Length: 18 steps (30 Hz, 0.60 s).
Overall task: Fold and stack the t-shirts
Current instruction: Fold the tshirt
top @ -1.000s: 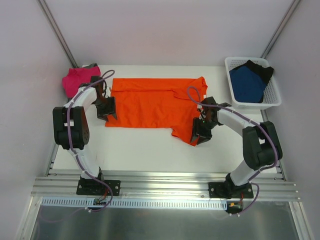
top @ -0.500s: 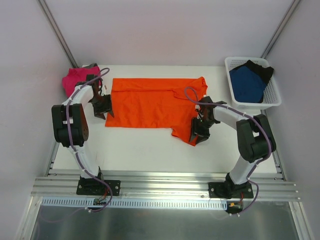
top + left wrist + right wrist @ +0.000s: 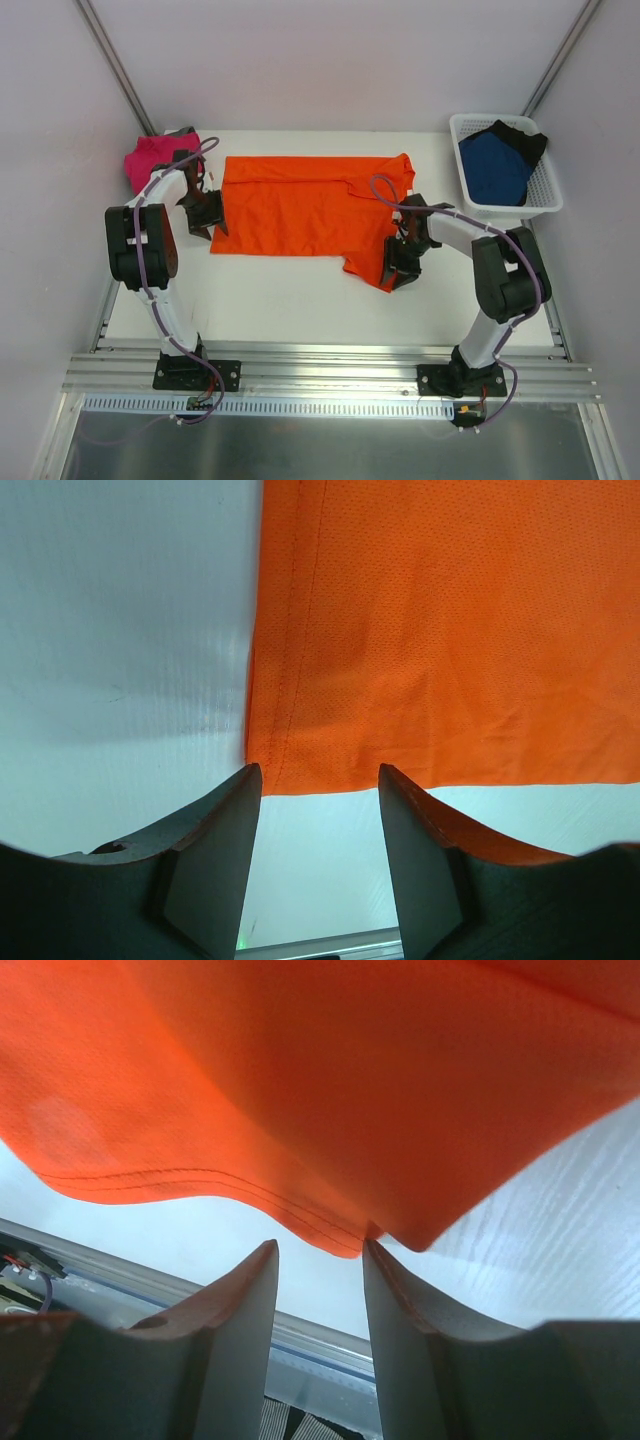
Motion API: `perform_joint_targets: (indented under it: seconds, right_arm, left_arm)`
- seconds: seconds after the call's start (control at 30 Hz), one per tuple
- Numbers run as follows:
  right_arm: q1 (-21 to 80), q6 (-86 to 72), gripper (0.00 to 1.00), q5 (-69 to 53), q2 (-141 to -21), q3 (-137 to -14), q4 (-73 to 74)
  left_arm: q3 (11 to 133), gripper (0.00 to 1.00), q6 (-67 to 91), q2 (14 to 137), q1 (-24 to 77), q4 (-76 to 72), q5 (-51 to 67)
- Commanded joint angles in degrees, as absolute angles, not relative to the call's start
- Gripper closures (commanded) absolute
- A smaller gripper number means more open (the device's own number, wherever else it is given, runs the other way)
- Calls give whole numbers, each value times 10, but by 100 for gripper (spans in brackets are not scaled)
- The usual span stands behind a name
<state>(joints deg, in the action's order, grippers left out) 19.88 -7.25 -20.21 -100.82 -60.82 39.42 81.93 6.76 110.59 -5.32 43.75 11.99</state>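
Observation:
The orange t-shirt (image 3: 300,205) lies spread flat on the white table, a sleeve pointing to the near right. My left gripper (image 3: 203,217) is open at the shirt's near-left corner (image 3: 262,765), the hem edge just ahead of the fingertips. My right gripper (image 3: 393,270) is open at the tip of the near-right sleeve (image 3: 345,1240), which sits between the fingertips, not pinched. The magenta-pink shirt (image 3: 152,160) lies bunched at the far left. The dark blue shirt (image 3: 495,165) and black shirt (image 3: 520,135) lie in the basket.
The white mesh basket (image 3: 545,195) stands at the far right of the table. Grey walls close in on both sides. A metal rail (image 3: 330,365) runs along the near edge.
The left gripper moved slightly left at the shirt's corner. The right gripper lowered slightly at the sleeve tip. The shirt has not visibly moved.

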Motion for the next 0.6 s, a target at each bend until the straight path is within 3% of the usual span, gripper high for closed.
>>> perform_joint_targets:
  seconds: [0.0,0.33,0.57]
  right_arm:
    - [193,-69,57,-196,-972,-595,410]
    - [192,-67,57,-192,-966,-581,402]
    - [193,-63,62,-194,-991,-588,394]
  left_arm:
    - [838,49,77,1112,-55,445,133]
    - [841,49,83,1118,-55,445,139]
    - [835,50,88,1104,-56,446,145]
